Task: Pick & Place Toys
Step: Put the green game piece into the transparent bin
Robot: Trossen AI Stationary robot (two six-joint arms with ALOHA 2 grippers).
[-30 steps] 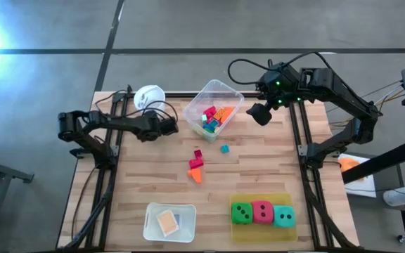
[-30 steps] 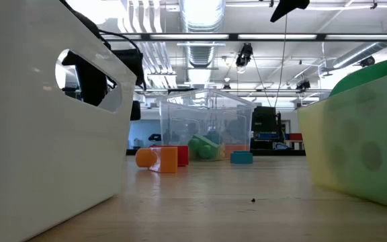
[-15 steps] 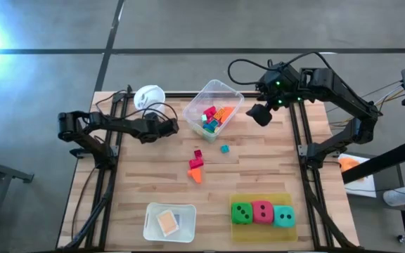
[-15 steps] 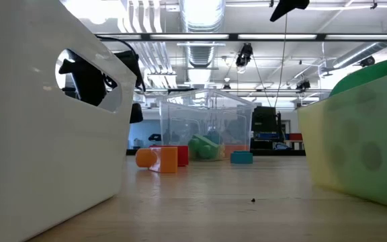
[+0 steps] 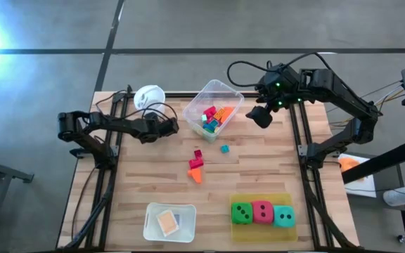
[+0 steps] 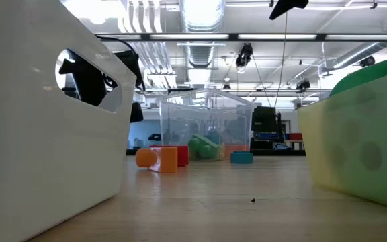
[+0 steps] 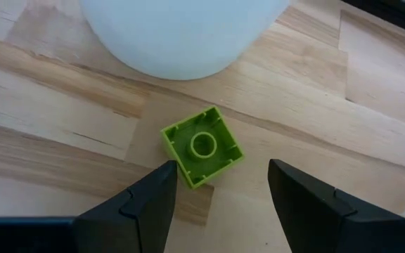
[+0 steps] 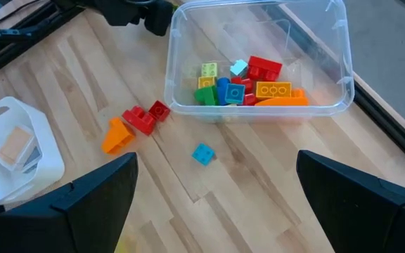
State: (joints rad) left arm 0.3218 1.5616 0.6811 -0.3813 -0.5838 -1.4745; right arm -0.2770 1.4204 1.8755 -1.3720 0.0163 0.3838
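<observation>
Hovering w/ jaws apart, left gripper (image 7: pixel 220 193) lines up over small lime-green studded block (image 7: pixel 202 145) beside white cup (image 7: pixel 181 35); next: drop & clamp. Right gripper (image 5: pixel 260 115) waits spread wide near clear plastic tub (image 5: pixel 232 92).

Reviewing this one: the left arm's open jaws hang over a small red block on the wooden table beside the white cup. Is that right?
Not quite. The small block is lime green, not red; the left wrist view shows it on the wooden table beside the white cup, with the left gripper and its open jaws over it.
</observation>
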